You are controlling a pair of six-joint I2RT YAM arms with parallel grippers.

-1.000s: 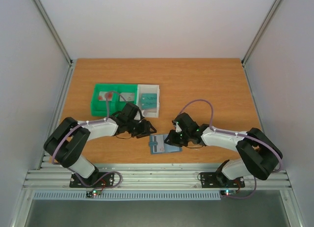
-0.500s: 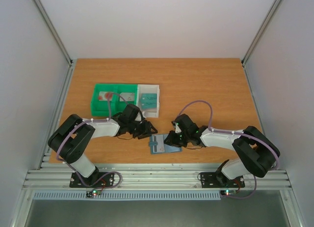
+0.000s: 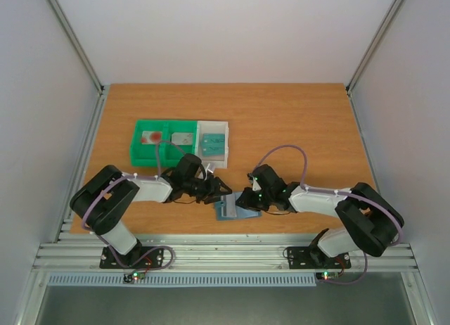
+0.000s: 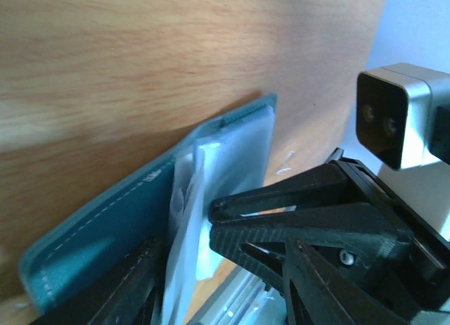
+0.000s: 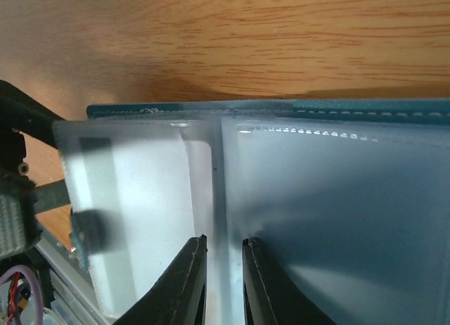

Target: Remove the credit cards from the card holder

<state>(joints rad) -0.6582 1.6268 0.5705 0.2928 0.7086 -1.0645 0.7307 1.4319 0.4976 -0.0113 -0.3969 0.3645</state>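
A wooden tabletop (image 3: 295, 128) seen from above, with two robot arms reaching in from its near edge. The card holder (image 3: 229, 210), a small blue-grey wallet lying open, sits close to the near edge, about midway along it, between the arms.

The right tool (image 3: 244, 200) is at the holder's right part. Its wrist view shows its two fingers drawn nearly together, but not closed, over the raised middle fold of the holder's clear sleeve (image 5: 337, 219). The left tool (image 3: 219, 191) is at the holder's far left corner, fingers apart, one on each side of the sleeve's pale edge, gripping nothing. We cannot tell whether a card sits in the sleeve.

Further back, toward the left edge, a green tray (image 3: 137, 150) and a white tray (image 3: 226, 138) stand touching. Credit cards (image 3: 149, 136) lie in their compartments: one pale with a red mark, one grey, one teal.

We see several risks from here:
- The left tool may close on sleeve film instead of a card and tug the whole holder.
- If the right tool closes, its narrow pinch on slick plastic may slip, letting the holder lift or drag toward the near edge.
- The two tools work just beside each other and could knock together.
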